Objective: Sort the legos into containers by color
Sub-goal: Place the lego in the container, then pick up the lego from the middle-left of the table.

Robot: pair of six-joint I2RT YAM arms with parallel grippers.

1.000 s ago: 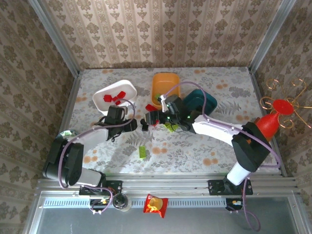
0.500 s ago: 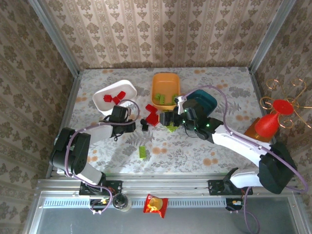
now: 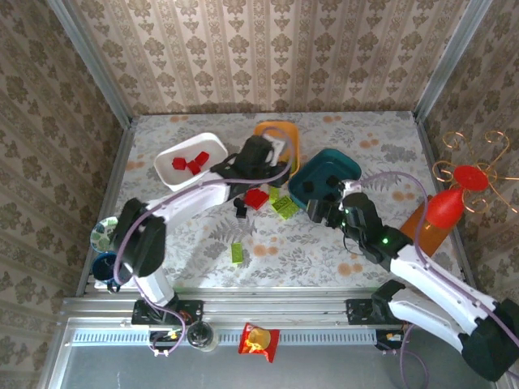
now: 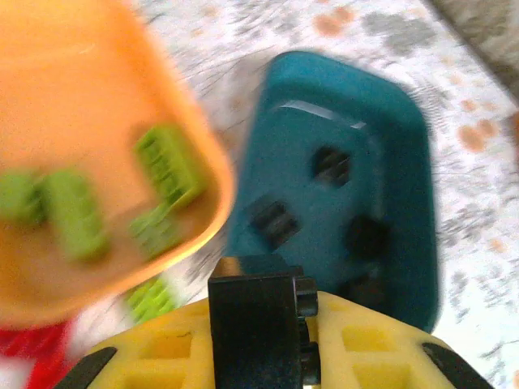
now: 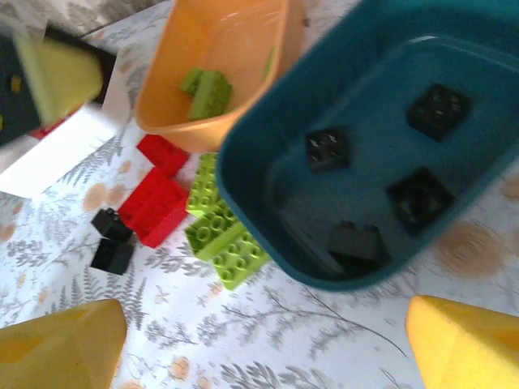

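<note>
Left hand [image 4: 259, 356]: closed on a black brick [image 4: 253, 312] that stands upright between the yellow fingers, studs facing right in the wrist view. It is close to the orange tub [image 4: 97, 97], with the teal tub [image 4: 405, 162] ahead.
Right hand [image 5: 263, 344]: fingers spread wide with nothing between them, over the tabletop [image 5: 324, 324] at the teal tub's near side.
Top view adds: the white tub [image 3: 174, 170] at far left, holding at least two red bricks [image 3: 188, 163]. A lone lime brick [image 3: 237, 253] lies well apart from the rest, long axis near to far.
Right wrist view adds: four black bricks [image 5: 327, 149] lying in the teal tub.
Tubs: three, across the far tabletop. The teal one's long axis runs diagonally.
Orange tub's load: lime bricks [image 4: 77, 215], about four, blurred.
Loose by the tubs: two red pieces [image 5: 158, 207], three lime pieces [image 5: 231, 247], two small black pieces [image 5: 112, 255].
</note>
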